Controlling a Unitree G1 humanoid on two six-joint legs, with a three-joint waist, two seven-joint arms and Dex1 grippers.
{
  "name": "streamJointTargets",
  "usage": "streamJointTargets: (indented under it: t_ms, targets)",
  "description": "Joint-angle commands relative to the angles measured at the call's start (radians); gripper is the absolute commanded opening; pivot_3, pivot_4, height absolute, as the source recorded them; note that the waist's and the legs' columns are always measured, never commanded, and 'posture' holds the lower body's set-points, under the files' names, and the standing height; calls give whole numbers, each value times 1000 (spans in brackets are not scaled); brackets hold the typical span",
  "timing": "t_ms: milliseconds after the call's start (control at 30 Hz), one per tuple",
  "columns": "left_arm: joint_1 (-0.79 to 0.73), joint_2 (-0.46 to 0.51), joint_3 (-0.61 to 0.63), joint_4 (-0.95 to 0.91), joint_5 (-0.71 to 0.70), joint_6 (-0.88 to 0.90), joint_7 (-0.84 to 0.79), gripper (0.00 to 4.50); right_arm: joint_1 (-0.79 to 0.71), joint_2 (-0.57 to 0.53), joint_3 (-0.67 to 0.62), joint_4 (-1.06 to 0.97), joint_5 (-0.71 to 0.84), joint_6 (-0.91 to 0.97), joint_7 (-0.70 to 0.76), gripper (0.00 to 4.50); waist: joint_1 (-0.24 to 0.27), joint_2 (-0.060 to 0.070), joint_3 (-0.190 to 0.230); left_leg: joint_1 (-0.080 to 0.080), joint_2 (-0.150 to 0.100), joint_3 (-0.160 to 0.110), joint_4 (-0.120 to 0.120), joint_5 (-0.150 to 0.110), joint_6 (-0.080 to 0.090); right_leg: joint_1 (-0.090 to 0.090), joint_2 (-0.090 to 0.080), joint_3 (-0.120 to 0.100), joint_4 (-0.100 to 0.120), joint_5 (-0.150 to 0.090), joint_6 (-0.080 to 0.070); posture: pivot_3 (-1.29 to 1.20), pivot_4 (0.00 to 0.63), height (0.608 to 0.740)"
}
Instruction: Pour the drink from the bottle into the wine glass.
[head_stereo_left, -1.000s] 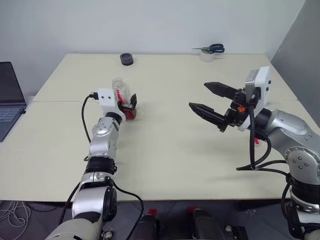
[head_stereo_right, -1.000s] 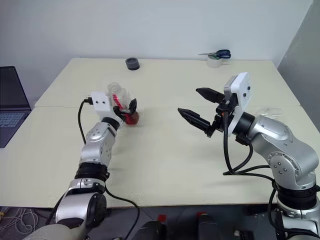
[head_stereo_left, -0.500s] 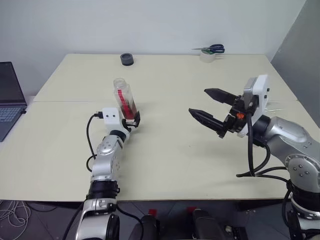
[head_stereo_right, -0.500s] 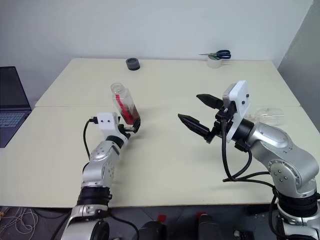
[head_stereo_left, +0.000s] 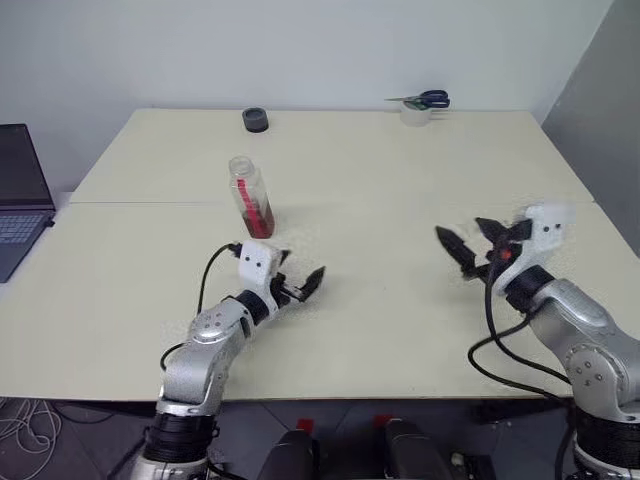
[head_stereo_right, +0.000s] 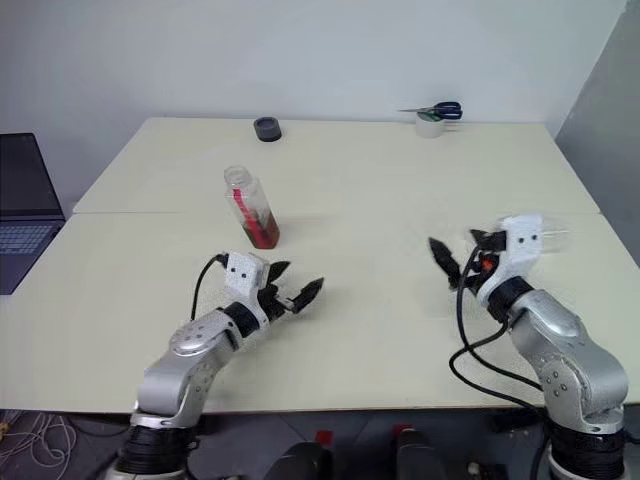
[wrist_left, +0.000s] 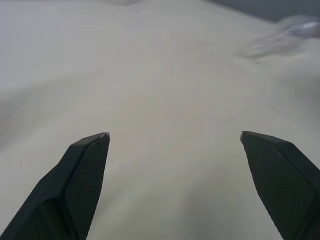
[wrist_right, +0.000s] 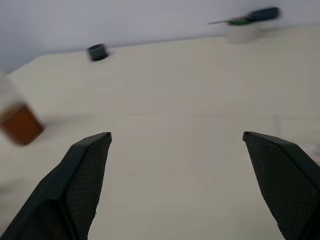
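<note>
Left claw: the left gripper (head_stereo_left: 296, 283) was seen with its black fingers spread wide and nothing between them, held low over the table (head_stereo_left: 380, 330) near its front edge, pointed toward the middle.
Right claw: the right gripper (head_stereo_left: 470, 245) was likewise seen spread wide and empty, held over the right part of the table, well apart from the left one.
Bottle: the bottle (head_stereo_left: 250, 197) was left standing upright and uncapped on the table, beyond the left gripper and apart from it; a small amount of the drink (head_stereo_left: 259, 223) was seen at its bottom.
Label: a red vertical strip was noted on the bottle; no writing on it could be read.
Wine glass: the wine glass (head_stereo_right: 545, 232) was glimpsed near the right edge of the table, just past the right gripper's white wrist housing and mostly hidden by it; upright or lying could not be told.
Open room: a wide bare stretch of table was left between the two grippers and across the middle.
Far edge: a dark roll of tape (head_stereo_left: 255, 120) was seen at the back, and scissors (head_stereo_left: 425, 98) laid on a pale roll (head_stereo_left: 414, 112) further right.
Left edge: a laptop (head_stereo_left: 18, 195) was placed off the table's left side.
</note>
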Motion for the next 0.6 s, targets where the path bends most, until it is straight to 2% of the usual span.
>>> streamJointTargets:
  t_ms: [33, 267, 367, 600]
  targets:
    - [-45, 55, -13, -99, -83, 48, -97, 4479, -70, 97, -98, 45, 78, 26, -138, 4500, -4, 1, 0, 0, 0, 0, 0, 0, 0, 0, 1, 0, 0, 0, 0, 0, 150, 740]
    - [-120, 90, 4, -116, -172, 120, -138, 4479, -213, 235, -241, 221, 157, -22, -312, 4500, -19, 2, 0, 1, 1, 1, 0, 0, 0, 0, 6, 1, 0, 0, -1, 0, 150, 740]
    - [-102, 100, -2, -131, -172, 122, -133, 4479, -302, 300, -323, 322, 226, -85, -396, 4500, -22, 2, 0, 1, 1, 1, 0, 0, 0, 0, 6, 1, 0, 1, -1, 0, 150, 740]
    - [-87, 121, 37, -170, -175, 156, -76, 4479, -442, 368, -404, 560, 297, -235, -445, 4500, -26, 4, 0, 1, 2, 2, -1, 0, 1, -1, 7, 1, 1, 1, -1, 0, 150, 740]
